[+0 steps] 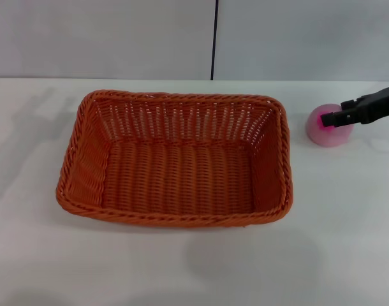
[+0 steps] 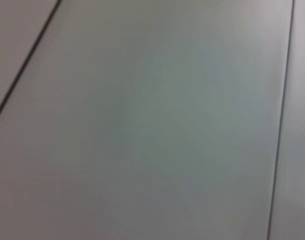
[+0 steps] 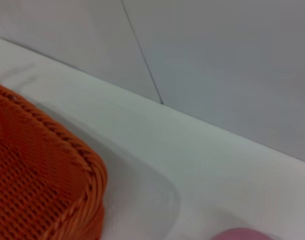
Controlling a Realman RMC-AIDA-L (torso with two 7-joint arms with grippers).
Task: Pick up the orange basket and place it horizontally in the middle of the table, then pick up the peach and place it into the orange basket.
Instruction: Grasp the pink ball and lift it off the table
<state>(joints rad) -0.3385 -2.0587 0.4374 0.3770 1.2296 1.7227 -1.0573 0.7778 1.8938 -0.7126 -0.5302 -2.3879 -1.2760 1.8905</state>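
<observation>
The orange basket lies lengthwise across the middle of the white table, open side up and with nothing in it. Its corner also shows in the right wrist view. The peach, pale pink with a magenta blotch, sits on the table just right of the basket's far right corner. A sliver of the peach shows in the right wrist view. My right gripper reaches in from the right edge and hangs open over the top of the peach. My left gripper is out of view.
A grey panelled wall with a dark vertical seam runs behind the table's far edge. The left wrist view shows only that wall. Bare tabletop lies in front of the basket and to its left.
</observation>
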